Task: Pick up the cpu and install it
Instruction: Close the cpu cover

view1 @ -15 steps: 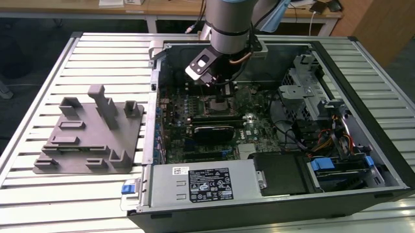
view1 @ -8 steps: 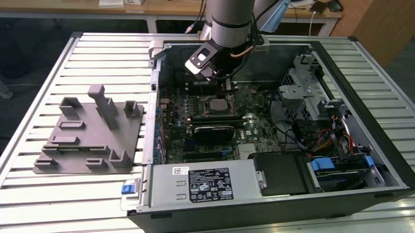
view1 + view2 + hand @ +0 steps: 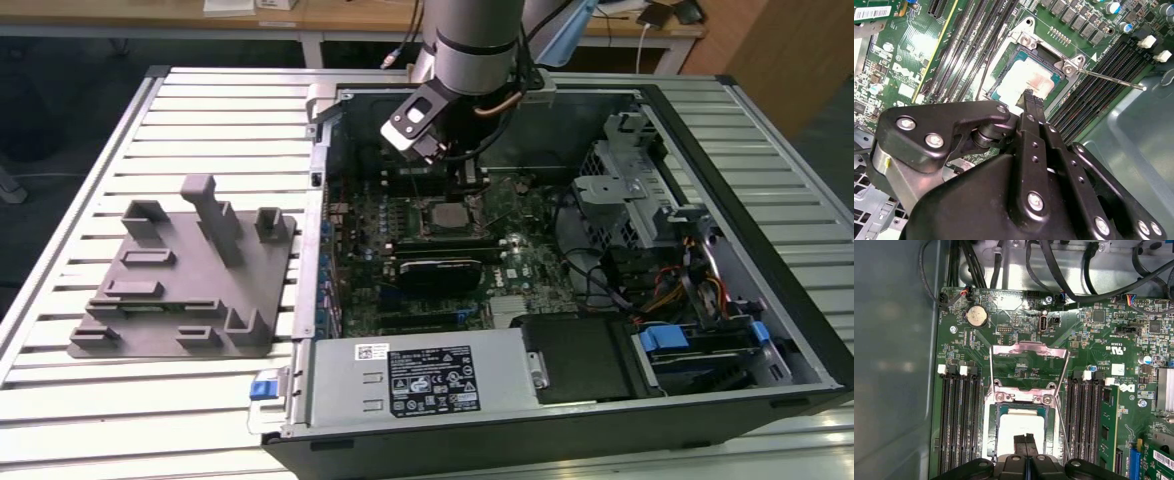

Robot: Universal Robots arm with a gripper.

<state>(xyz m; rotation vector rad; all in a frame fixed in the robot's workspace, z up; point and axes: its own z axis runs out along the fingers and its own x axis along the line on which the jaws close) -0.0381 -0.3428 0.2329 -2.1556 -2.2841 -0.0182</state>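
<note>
In the exterior view the arm (image 3: 467, 50) hangs over the open case (image 3: 787, 300), above the cpu (image 3: 450, 214), which lies in its socket. In the second wrist view the gripper (image 3: 1030, 96) has its fingers pressed together, holding nothing; the tips are over the cpu, perhaps touching it. In the first wrist view the load plate (image 3: 1029, 352) stands raised.

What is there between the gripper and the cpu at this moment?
Nothing: in the first wrist view the shut gripper has its tips right over the shiny top of the cpu, with no object between.
</note>
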